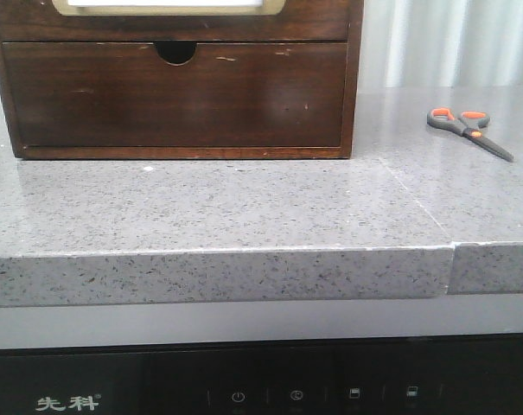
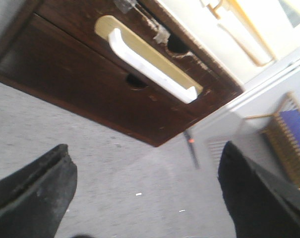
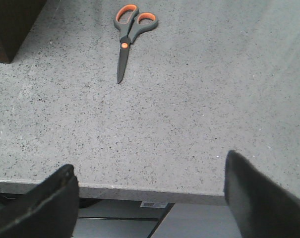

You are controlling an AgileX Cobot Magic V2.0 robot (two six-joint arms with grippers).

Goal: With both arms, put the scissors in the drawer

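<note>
While both hands, left hand (image 2: 147, 198) and right hand (image 3: 150, 198), hang wide and empty, the scissors (image 1: 468, 130) lie flat on the counter (image 1: 244, 207), far right of the closed drawer (image 1: 170, 10), blades pointing near-right, handles far-left.

Both pincers (image 2: 147, 198) (image 3: 152, 198) – black, broad, matte fingers

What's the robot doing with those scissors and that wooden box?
Nothing is being held yet. The scissors lie closed on the grey counter, to the right of the wooden cabinet. The right gripper is open, back near the counter's edge and facing the scissors. The left gripper is open too, facing the drawer with the cream-rimmed panel, which looks shut.
</note>
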